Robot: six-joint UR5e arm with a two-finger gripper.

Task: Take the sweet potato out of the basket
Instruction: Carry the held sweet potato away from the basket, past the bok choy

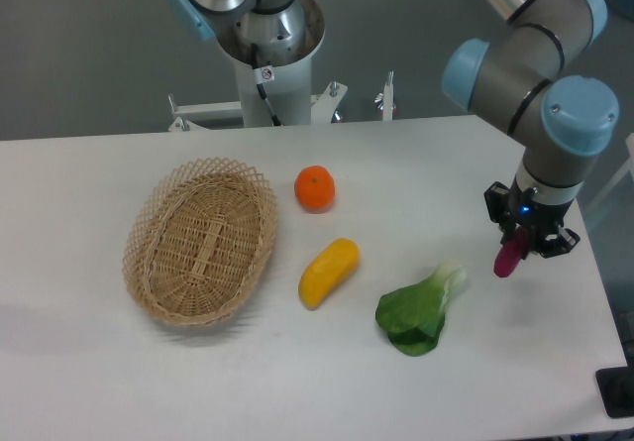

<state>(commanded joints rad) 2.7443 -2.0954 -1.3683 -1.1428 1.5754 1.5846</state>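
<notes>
Sweet potato: clamped in the claw, hanging above the table, far right of the basket and clear of it.
Long axis: near upright, free tip pointing down and slightly left.
Gripper: fingers closed on the tuber's upper end; potato lies directly below it.
Basket: holds no produce.
Nearby: leafy green lower left of the potato; yellow vegetable and orange lie between it and the basket.
</notes>
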